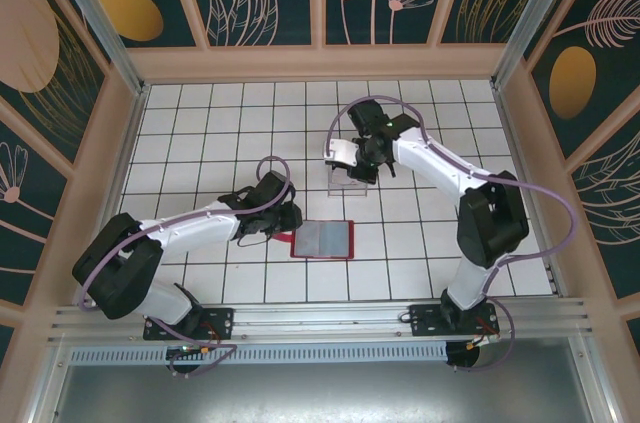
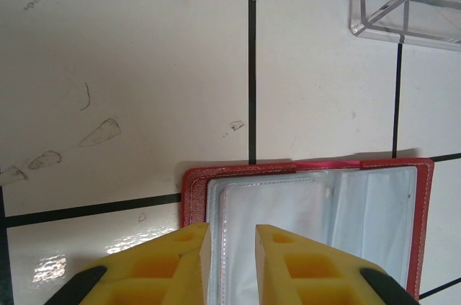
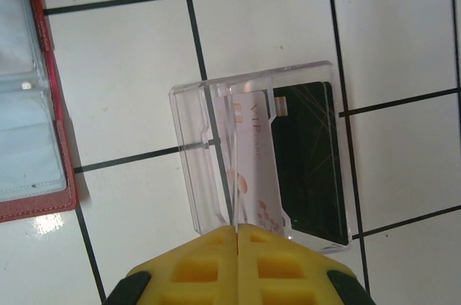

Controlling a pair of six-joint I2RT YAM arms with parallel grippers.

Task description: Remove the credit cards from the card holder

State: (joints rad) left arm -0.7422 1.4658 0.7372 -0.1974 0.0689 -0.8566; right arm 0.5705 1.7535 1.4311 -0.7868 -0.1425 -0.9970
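Card holder [image 1: 323, 240]: lies open and flat on the white tiled tabletop [image 1: 200, 123], near the front centre, long axis running left to right. Its clear sleeves [image 2: 317, 211] face up; no card is seen in them.

Credit cards: a pale card [image 3: 252, 161] and a black card [image 3: 310, 153] lie side by side inside a clear box [image 3: 198, 182], just behind the holder and apart from it.

Left tool [image 2: 232, 236]: directly over the holder's left edge, jaws a little apart and straddling the edge of a sleeve leaf, with nothing visibly clamped. The left arm is plainly the nearer one, and the holder extends away to the tool's right.

Right tool [image 3: 238, 236]: clenched, nothing seen between the fingers, poised over the near wall of the clear box.

Obstructions: none between the left tool and the sleeves. The box stands clear of that approach.

Judgement: any further check of the sleeves falls to the left arm.
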